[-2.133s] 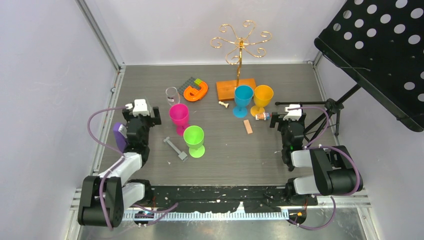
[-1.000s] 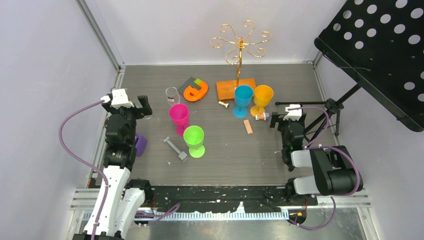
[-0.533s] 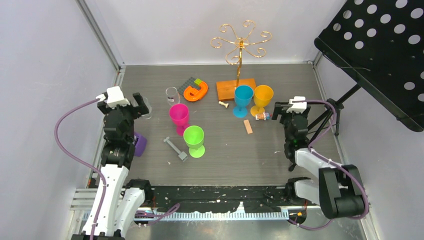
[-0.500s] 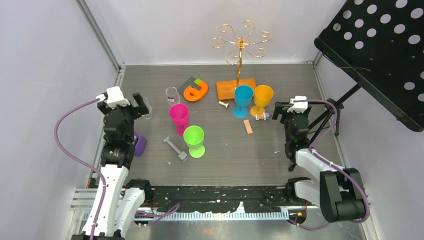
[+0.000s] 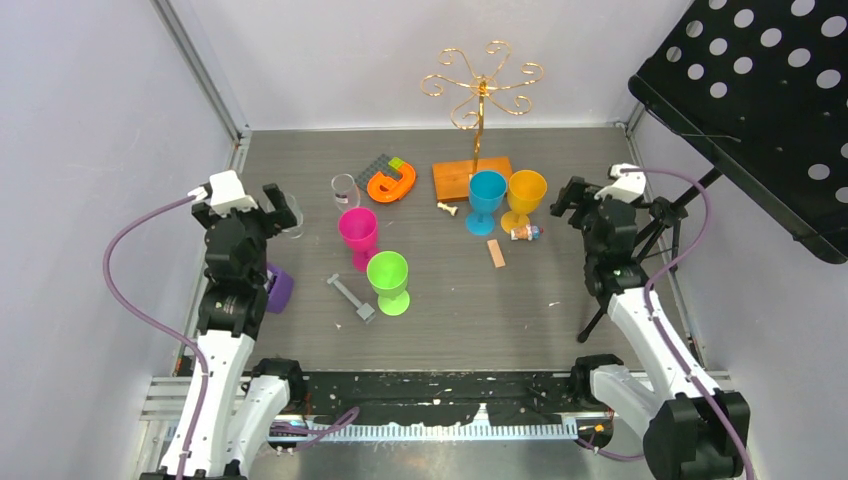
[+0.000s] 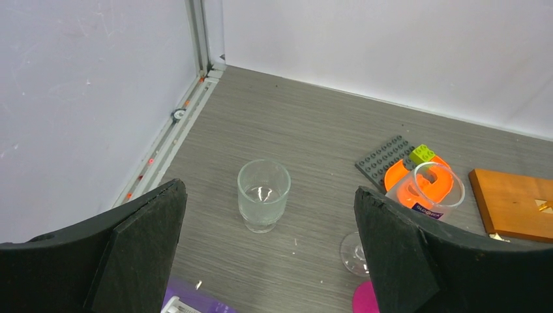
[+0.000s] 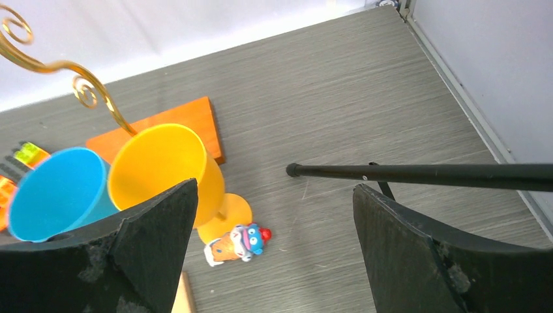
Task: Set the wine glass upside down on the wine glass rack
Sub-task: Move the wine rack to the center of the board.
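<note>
The wine glass rack stands at back centre of the table. Left gripper and right gripper both gape, empty. Only the left wrist view shows the clear tumbler plainly (faint overhead).

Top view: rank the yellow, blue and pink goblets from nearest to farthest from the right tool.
1. Yellow goblet, just left of the right tool.
2. Blue goblet, beside the yellow one.
3. Pink goblet, left of centre.
</note>
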Controlling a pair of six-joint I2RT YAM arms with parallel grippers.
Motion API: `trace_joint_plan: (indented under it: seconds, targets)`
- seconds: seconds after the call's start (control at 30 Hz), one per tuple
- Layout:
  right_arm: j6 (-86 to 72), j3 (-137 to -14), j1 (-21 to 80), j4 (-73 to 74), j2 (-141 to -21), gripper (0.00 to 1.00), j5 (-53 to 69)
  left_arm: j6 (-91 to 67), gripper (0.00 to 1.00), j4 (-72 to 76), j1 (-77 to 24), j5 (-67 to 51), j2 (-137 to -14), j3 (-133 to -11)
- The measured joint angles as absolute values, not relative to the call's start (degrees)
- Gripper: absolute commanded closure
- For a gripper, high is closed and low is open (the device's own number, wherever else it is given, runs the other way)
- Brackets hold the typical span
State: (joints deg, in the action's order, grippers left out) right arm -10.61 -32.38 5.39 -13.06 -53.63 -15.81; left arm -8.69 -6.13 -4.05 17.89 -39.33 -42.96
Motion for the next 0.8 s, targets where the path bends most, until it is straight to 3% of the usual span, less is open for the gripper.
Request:
trace_joint_plan:
  seconds: [0.3, 0.57, 0.8]
  targets:
    - [-16.99, -46.78, 5.39, 4.91, -53.69, 0.05, -11.66, -9.23, 0.05, -9.32, -4.12, 13.50, -40.01, -47.68]
    - [-24.82, -47.29, 5.39, 6.59, -50.85, 0.05, -6.70, -11.64, 0.12, -13.21, -4.12, 7.38, -41.43, -51.35]
    - [-36.93, -47.57, 5.39, 1.43, -52.73, 0.02, -2.66, -16.78, 0.12, -15.20, -4.14, -1.04, -45.21, -56.18]
